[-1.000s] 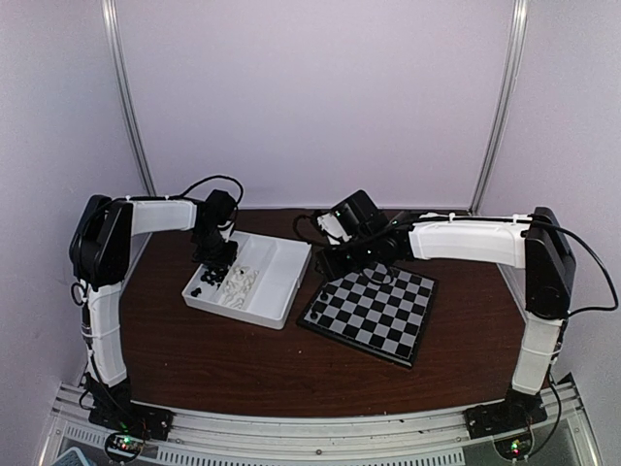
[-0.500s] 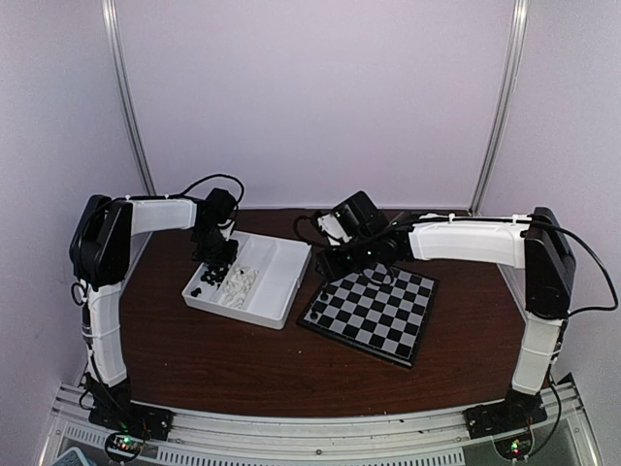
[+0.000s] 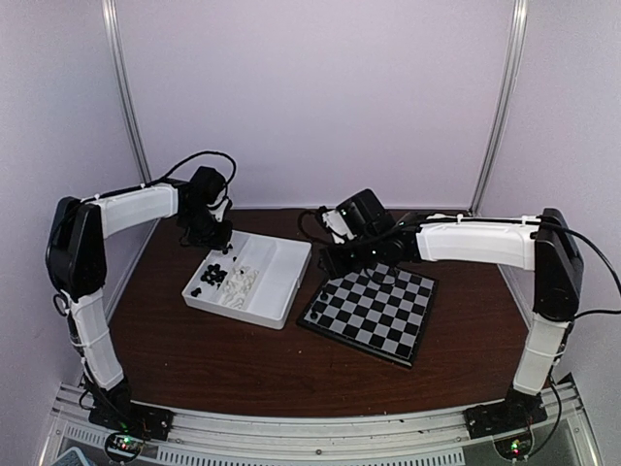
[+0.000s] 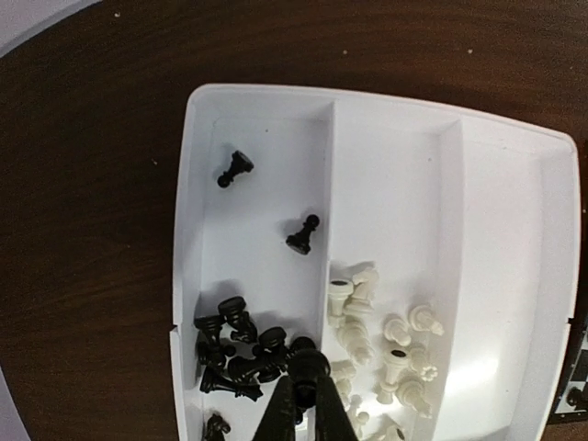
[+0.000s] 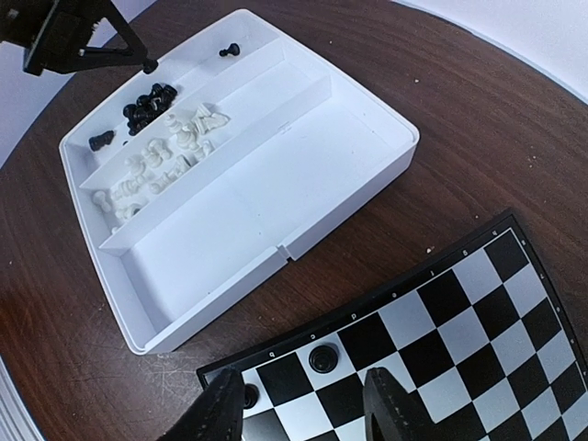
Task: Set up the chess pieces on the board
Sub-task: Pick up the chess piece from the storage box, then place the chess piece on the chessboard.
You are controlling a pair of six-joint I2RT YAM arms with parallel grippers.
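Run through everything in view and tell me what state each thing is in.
Tray: black pieces in one end compartment, white pieces in the middle, third empty.
Board: two black pieces on its row nearest the tray.
Left gripper: shut on a black piece, held above the tray.
Right gripper: open, empty, over the board.

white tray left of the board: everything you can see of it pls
The white tray is a rectangular box, plastic by its look, split lengthwise into three compartments. It sits flat on the dark table, left of the chessboard, with a strip of table between. One outer compartment holds black chessmen, the middle one white chessmen; the one nearest the board is empty. The left gripper hangs by its black end, fingers shut on a black piece.
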